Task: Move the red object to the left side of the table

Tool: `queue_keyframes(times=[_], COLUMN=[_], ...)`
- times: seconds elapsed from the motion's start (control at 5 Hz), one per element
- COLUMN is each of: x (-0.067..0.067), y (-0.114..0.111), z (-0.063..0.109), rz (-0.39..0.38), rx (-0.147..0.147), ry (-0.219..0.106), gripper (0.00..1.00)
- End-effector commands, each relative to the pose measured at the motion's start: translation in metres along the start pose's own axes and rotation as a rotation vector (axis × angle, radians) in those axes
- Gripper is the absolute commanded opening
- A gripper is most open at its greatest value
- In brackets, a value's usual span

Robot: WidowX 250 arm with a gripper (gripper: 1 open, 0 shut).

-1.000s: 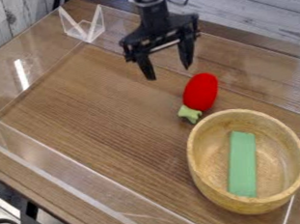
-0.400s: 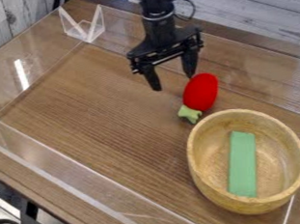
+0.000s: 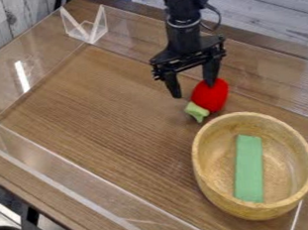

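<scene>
Clear acrylic wall (image 3: 69, 197) runs along the nearest edge of the table (image 3: 90, 111), whose brown wood-grain top looks smooth and faintly glossy. Just behind it on the right sits a round, pale wooden bowl (image 3: 208, 173) with a thick rim, and a flat green block (image 3: 249, 168) lies lengthwise inside it.

Beyond the bowl's far rim, close to it but apart, rests the red object (image 3: 212, 96): a small, rounded toy fruit with a green leafy end pointing toward the near left. It lies on the tabletop toward the right side.

Directly over the fruit hangs the black gripper (image 3: 195, 80), pointing straight down. Its jaws are spread wide, the right finger over the fruit's upper end, the left one clear of it to the left. Whether the tips touch the red surface cannot be told from this angle; nothing is pinched.

Farther back, near the left corner, a small clear folded acrylic piece (image 3: 84, 24) stands upright on the wood.
</scene>
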State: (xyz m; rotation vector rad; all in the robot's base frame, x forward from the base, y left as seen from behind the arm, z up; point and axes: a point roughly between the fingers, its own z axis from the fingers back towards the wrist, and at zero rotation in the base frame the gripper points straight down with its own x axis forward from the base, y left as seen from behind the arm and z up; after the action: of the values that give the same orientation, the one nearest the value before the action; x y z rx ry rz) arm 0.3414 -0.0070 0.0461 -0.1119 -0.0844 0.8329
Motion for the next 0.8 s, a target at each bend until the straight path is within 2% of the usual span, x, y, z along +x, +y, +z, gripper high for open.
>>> queue_keyframes(times=[0.0,0.2,0.4,0.6], x=[0.003,0.001,0.006,0.005], y=[-0.014,-0.019,-0.021,-0.018], z=[0.002,0.004,0.031,0.059], rz=[-0.044,-0.08,-0.135,-0.141], rx=[-0.022,-0.027,-0.053,-0.1], ry=[-0.034,-0.026,-0.006,-0.022], gripper=[0.0,0.0,0.0,0.0])
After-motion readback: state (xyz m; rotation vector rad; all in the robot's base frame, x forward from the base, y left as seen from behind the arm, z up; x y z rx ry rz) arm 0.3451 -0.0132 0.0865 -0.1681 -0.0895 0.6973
